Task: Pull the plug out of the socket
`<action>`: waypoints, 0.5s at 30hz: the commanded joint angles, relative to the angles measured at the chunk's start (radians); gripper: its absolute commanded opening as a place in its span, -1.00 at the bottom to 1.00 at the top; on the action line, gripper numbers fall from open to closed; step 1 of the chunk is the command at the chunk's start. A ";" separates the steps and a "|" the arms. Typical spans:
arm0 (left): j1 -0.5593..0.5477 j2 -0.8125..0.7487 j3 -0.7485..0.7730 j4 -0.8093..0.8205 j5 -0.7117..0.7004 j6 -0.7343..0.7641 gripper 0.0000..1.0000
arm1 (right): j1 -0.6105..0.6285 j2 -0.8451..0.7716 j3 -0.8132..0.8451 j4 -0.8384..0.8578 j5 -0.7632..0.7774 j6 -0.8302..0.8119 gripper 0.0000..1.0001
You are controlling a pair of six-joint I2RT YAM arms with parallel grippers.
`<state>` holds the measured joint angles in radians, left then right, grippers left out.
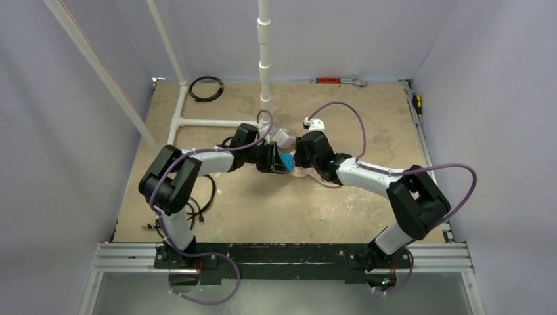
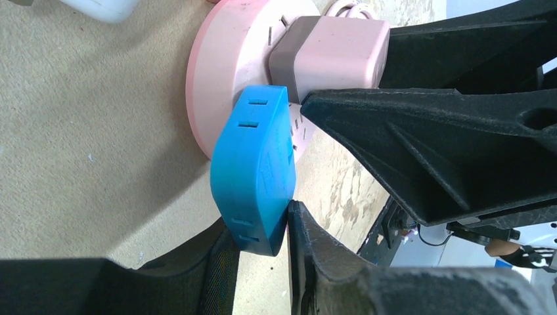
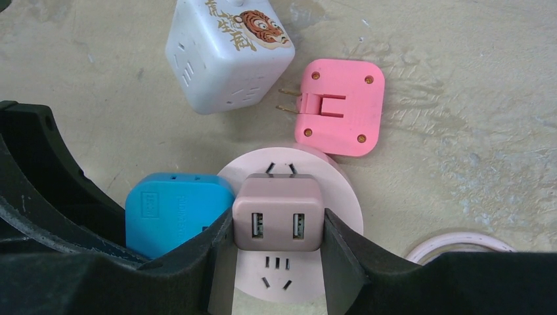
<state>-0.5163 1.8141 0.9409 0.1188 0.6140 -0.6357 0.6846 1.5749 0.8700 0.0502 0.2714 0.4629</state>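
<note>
Socket (image 3: 340, 195) sits mid-table, mostly hidden under both wrists in the top view; its cord (image 3: 453, 239) is cut off at 3 o'clock. Plug (image 3: 278, 213) seated on the disc, USB face pointing straight off it, pinched by right end effector (image 3: 278, 231). Left end effector (image 2: 261, 237) pinches blue adapter (image 2: 253, 164) at 9 o'clock. Open table (image 3: 460, 131) toward 2 o'clock.

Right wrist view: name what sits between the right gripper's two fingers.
The dusty-pink USB plug, seated on the round pink socket, fills the gap between the fingers of the right gripper, touching both. The right wrist view shows it.
</note>
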 commanded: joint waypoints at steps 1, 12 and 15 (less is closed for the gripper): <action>0.012 0.050 -0.007 -0.072 -0.095 0.058 -0.59 | 0.004 -0.028 -0.016 0.032 -0.082 0.010 -1.00; 0.013 0.008 -0.002 -0.056 -0.079 0.065 0.30 | 0.005 -0.087 -0.056 0.076 -0.086 -0.033 -1.00; 0.014 -0.006 -0.005 -0.042 -0.071 0.065 0.41 | 0.004 -0.094 -0.063 0.082 -0.097 -0.042 -1.00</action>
<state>-0.5137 1.8267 0.9405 0.0639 0.5968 -0.6052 0.6838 1.5280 0.8162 0.0830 0.2420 0.4335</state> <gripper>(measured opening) 0.678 0.458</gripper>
